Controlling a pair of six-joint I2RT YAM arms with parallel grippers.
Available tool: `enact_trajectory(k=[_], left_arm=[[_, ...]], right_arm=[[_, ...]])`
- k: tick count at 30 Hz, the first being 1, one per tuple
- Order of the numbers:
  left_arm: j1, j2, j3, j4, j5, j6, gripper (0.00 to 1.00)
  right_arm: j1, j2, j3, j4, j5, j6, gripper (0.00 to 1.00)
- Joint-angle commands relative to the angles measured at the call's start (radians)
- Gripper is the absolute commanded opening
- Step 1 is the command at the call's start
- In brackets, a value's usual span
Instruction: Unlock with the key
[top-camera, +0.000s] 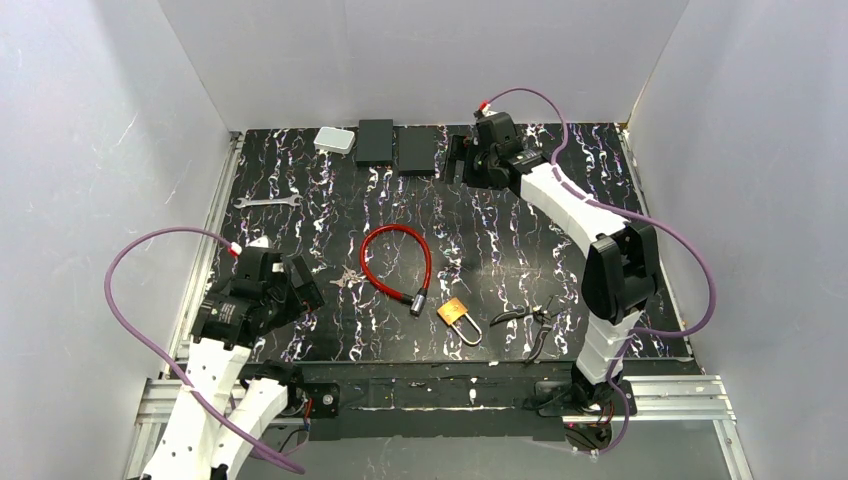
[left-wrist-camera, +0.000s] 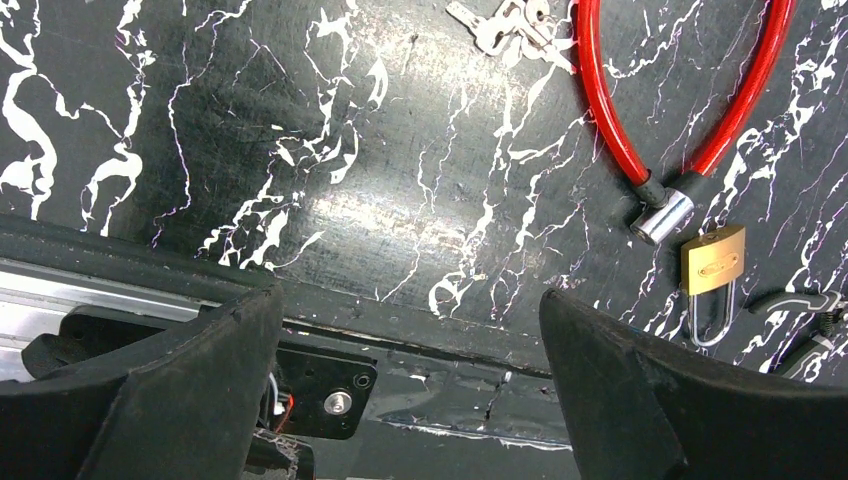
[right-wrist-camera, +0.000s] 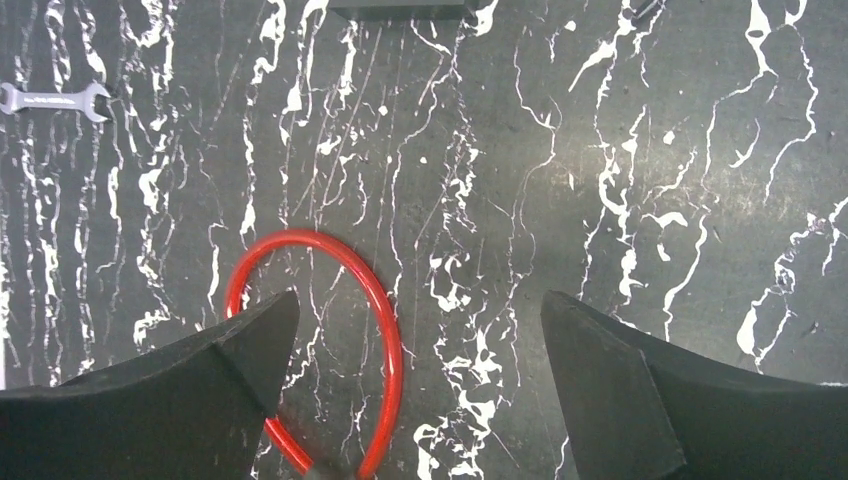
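Near the middle of the black, white-veined mat (top-camera: 500, 230) a small brass padlock (top-camera: 458, 312) lies flat, its thin steel shackle pointing toward the near right. Just left of it curls a glossy red cable lock (top-camera: 395, 262), whose metal barrel end sits close to the padlock without touching it. A bunch of silvery keys (top-camera: 347, 279) rests just beside the cable's left side. The left gripper (top-camera: 305, 283) hangs near the keys, at the near left of the mat, jaws spread wide and holding nothing. The right gripper (top-camera: 460, 160) hovers at the far edge beside two matte black boxes (top-camera: 375, 142), equally wide and empty. Dark-handled pliers (top-camera: 530, 322) lie right of the padlock. A flat steel wrench (top-camera: 268, 201) lies at the far left. A broad stretch of mat runs between the cable and the right arm. White walls close off the left, far and right sides.
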Motion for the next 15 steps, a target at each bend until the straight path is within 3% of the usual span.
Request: enact_trajectory(k=[1,8,15], left_arm=[[-0.004,0.016,0.01,-0.009,0.009,0.009,0.99],[-0.004,0.026,0.012,-0.006,0.018,0.013,0.99],[-0.004,0.015,0.007,0.008,0.035,0.023,0.99]], right_arm=[[0.009,-0.048,-0.011,-0.072,0.088,-0.014,1.0],[0.017,-0.132,-0.154,-0.086,0.06,-0.019,1.0],[0.114,-0.138,-0.16,-0.161,0.139,-0.114,1.0]])
